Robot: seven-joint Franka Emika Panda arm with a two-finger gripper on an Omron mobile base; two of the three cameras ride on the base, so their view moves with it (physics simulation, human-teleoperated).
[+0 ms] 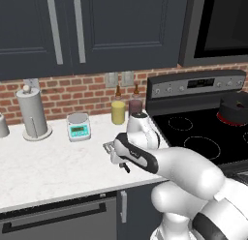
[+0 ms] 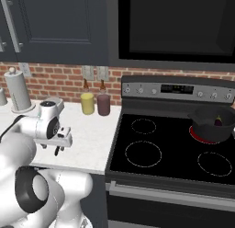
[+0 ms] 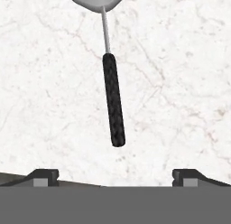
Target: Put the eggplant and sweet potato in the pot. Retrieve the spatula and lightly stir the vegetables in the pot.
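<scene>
The spatula-fetching step is in hand. The gripper [image 3: 115, 175] hangs with jaws wide and empty over the counter [image 3: 180, 83], the spatula [image 3: 113, 99] lying flat just ahead of its fingertips. Next it likely must descend, straddle the black handle and close. The pot [image 2: 212, 126] sits well apart on the stove [image 2: 170, 149], an eggplant [image 2: 219, 122] inside.

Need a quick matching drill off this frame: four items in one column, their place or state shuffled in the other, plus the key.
Items:
1. spatula
2. pot
3. tool
4. yellow jar

Places or states:
A. on the stove's right rear burner, which glows red
B. open, poised over the marble counter
C. lying flat on the counter, black handle pointing toward the fingertips
D. upright at the brick wall, beside the maroon jar

Pairs: 1-C, 2-A, 3-B, 4-D
</scene>
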